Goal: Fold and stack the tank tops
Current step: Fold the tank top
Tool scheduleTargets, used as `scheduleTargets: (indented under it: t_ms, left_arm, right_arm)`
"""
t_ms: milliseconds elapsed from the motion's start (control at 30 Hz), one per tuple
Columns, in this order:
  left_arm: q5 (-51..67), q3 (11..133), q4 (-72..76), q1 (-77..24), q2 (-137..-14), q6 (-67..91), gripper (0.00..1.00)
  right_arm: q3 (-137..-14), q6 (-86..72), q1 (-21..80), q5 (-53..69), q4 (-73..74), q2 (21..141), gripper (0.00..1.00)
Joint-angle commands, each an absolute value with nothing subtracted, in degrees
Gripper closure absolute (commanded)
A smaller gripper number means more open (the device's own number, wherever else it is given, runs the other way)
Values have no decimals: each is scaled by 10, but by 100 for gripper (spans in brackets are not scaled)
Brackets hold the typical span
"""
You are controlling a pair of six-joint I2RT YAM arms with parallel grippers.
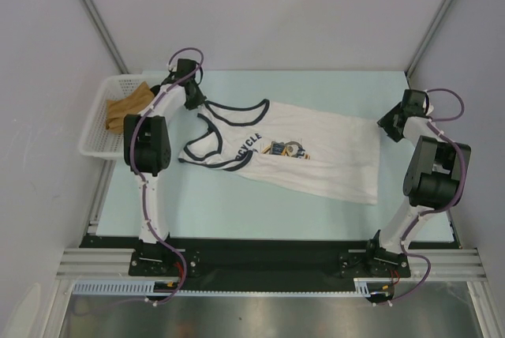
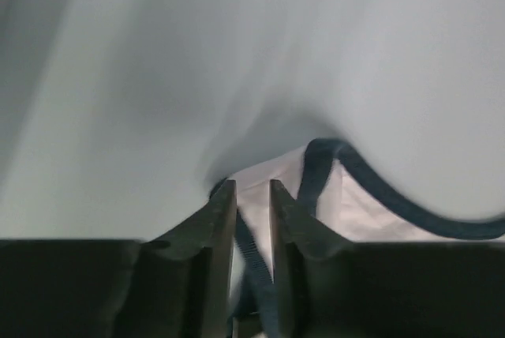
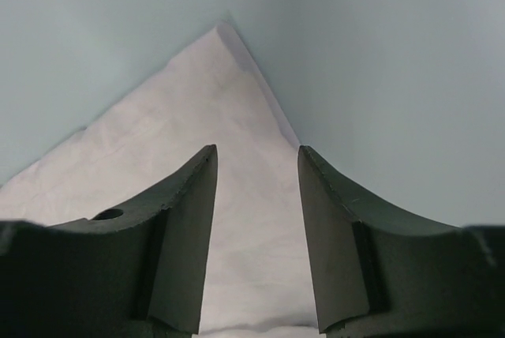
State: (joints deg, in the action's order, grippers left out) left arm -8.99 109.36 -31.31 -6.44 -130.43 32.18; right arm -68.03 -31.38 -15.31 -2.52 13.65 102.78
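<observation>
Likely grasp stage before next fold; tank top (image 1: 316, 156) flat on surface (image 1: 331, 89). Left jaws slightly open at navy strap (image 2: 316, 166); right jaws half open over hem corner (image 3: 221, 93), empty. Next: close both, lift both evenly.

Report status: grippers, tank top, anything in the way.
Left gripper slightly open at tank top strap. Right gripper open over hem corner. Top lies with one side folded over the print. Basket aside, nothing blocking.
</observation>
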Motion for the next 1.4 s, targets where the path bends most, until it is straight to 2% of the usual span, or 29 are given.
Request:
scheduleTargets:
  t_ms: [0,33,100,167,367,400,500,667,733,900,967,1367]
  left_arm:
    - [-92,1081,-285,-50,-1263,333,68]
    - [-84,1082,-280,-50,-1263,328,36]
    - [-78,1085,-286,-56,-1255,327,27]
    - [-80,1083,-280,-66,-1243,308,24]
    - [-69,1107,-263,-137,-1219,244,26]
    - [-72,1112,-254,-160,-1223,236,26]
    - [-30,1156,-239,-190,-1269,239,25]
    - [28,1291,-274,-211,-1384,265,31]
    - [44,1292,-252,-216,-1397,278,31]
    - [50,1291,-245,-220,-1433,311,33]
    - [57,1285,-239,-221,-1440,318,34]
    - [114,1286,-185,-232,-1481,355,38]
  right_arm:
    - [-731,-302,-149,-19,105,1064,51]
    - [-738,-303,-149,-15,105,1072,51]
    - [-755,-303,-145,-12,109,1091,56]
    - [-778,-300,-139,-5,114,1116,57]
    - [-817,-294,-134,-8,125,1164,57]
    - [-821,-294,-133,-12,128,1169,53]
    - [-827,-292,-133,-27,129,1180,51]
    - [-831,-287,-131,-54,127,1192,53]
    - [-833,-285,-129,-58,125,1197,57]
    - [-838,-283,-124,-59,123,1201,89]
    - [-838,-280,-121,-66,123,1200,99]
    - [-830,-280,-120,-54,115,1199,100]
